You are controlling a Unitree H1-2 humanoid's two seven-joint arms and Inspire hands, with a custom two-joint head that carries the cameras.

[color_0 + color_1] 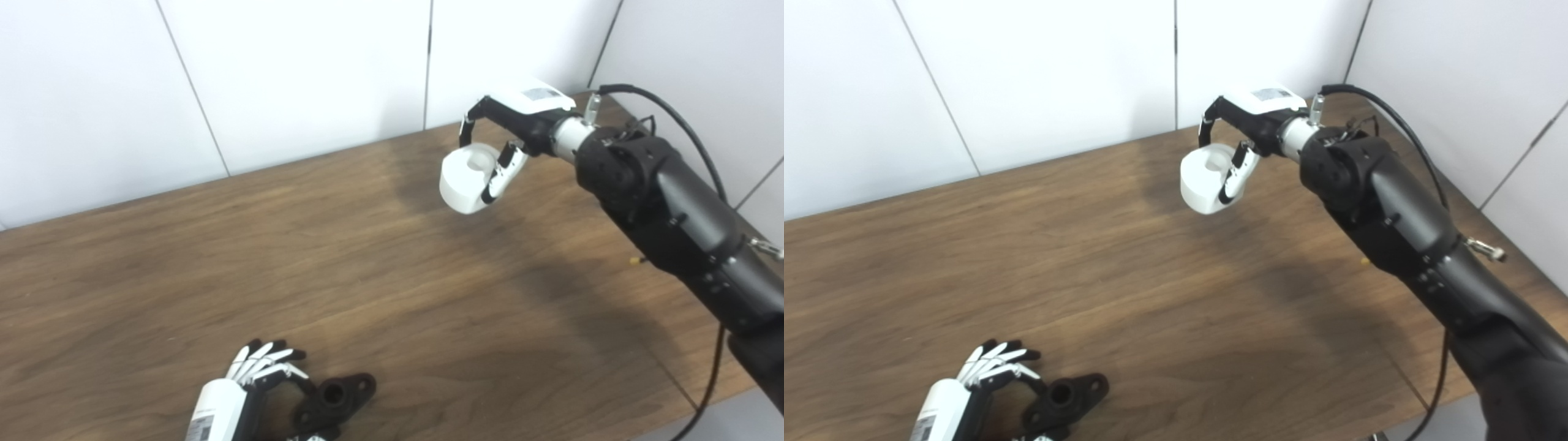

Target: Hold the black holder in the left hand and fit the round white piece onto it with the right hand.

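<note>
The black holder (pixel 334 398) lies flat on the wooden table (pixel 306 245) near the front edge, its round socket facing up. My left hand (pixel 245 386) is just to its left, part shut, with the fingers spread and pointing away from me. The thumb side touches the holder's left end and is partly cut off by the picture's bottom edge. My right hand (pixel 520 119) is raised over the far right of the table and is shut on the round white piece (pixel 465 180), fingers over its top and thumb on its near side. The piece has a hollow in its upper face.
White wall panels (pixel 294 79) stand right behind the table's far edge. A black cable (pixel 704 153) loops along my right arm and hangs past the table's front right corner (pixel 723 392).
</note>
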